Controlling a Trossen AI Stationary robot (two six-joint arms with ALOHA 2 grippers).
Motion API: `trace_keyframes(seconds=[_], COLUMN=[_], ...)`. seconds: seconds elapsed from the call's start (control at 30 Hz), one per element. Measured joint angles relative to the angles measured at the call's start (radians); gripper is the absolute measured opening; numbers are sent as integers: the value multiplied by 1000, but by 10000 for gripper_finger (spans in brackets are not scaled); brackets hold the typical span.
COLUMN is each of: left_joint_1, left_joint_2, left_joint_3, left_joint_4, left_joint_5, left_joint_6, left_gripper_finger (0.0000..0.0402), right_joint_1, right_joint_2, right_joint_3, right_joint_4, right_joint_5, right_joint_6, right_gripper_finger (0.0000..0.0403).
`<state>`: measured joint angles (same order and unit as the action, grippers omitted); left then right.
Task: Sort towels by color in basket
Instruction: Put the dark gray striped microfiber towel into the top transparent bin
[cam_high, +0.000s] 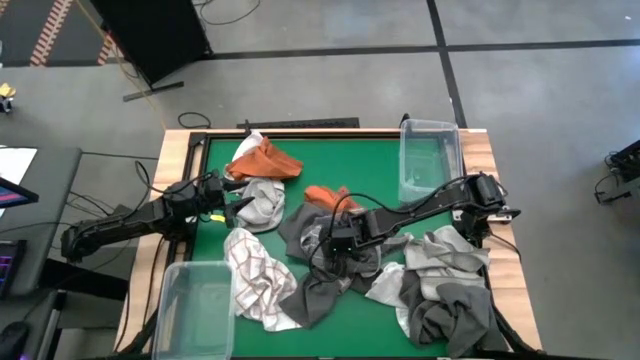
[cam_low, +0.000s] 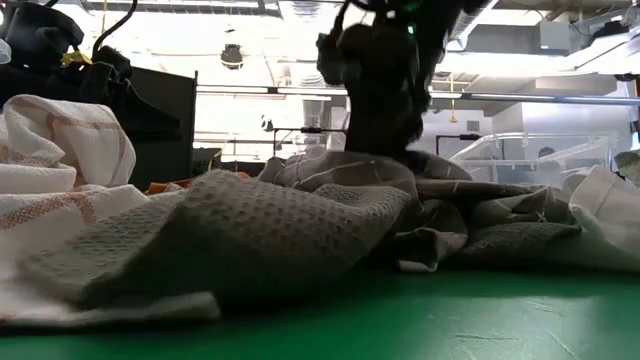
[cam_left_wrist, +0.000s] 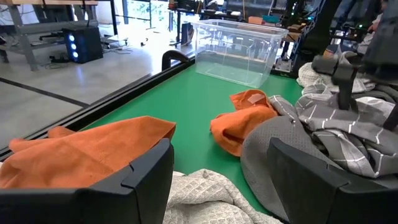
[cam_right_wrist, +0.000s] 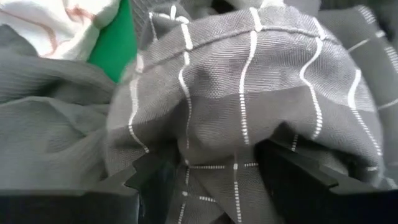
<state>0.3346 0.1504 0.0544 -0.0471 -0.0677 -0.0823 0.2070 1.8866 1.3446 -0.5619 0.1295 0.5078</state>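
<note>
Two clear plastic bins sit on the green table (cam_high: 290, 190): one bin (cam_high: 428, 158) at the far right edge and another bin (cam_high: 195, 305) at the near left corner. Nothing shows inside either. The towels lie loose on the table: a rust-orange towel (cam_high: 264, 160) at the far left, a smaller orange towel (cam_high: 326, 196) near the middle, a white checked towel (cam_high: 255, 275) beside the near bin, and a heap of grey and white towels (cam_high: 435, 285) at the near right.

The right arm reaches from the right edge across toward the middle, its wrist bent down over a dark grey towel with thin white check lines (cam_right_wrist: 249, 93). The right pincer (cam_right_wrist: 211, 171) is pressed into this towel, its fingers parted with a bunched fold of the cloth between them.

The left arm stretches in from the left edge, low over the table. The left pincer (cam_left_wrist: 217, 168) stands partly open over a light grey waffle towel (cam_left_wrist: 205, 196), holding nothing.
</note>
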Motion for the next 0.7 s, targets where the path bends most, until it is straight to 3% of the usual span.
trace_keyframes(seconds=[0.23,0.37,0.57,0.7], left_joint_1=[0,0,0,0], left_joint_2=[0,0,0,0], left_joint_3=[0,0,0,0], left_joint_4=[0,0,0,0], left_joint_5=[0,0,0,0], left_joint_6=[0,0,0,0], left_gripper_finger=[245,245,245,245], right_joint_1=[-3,-13,-26,-27], right_joint_2=[-1,-1,-1,-1], right_joint_3=[-100,-129,-134,-135], right_joint_4=[171,245,268,318], right_joint_5=[51,56,56,58], right_joint_6=[-9,-59,-160,-227], right_gripper_finger=[228,163,29,21])
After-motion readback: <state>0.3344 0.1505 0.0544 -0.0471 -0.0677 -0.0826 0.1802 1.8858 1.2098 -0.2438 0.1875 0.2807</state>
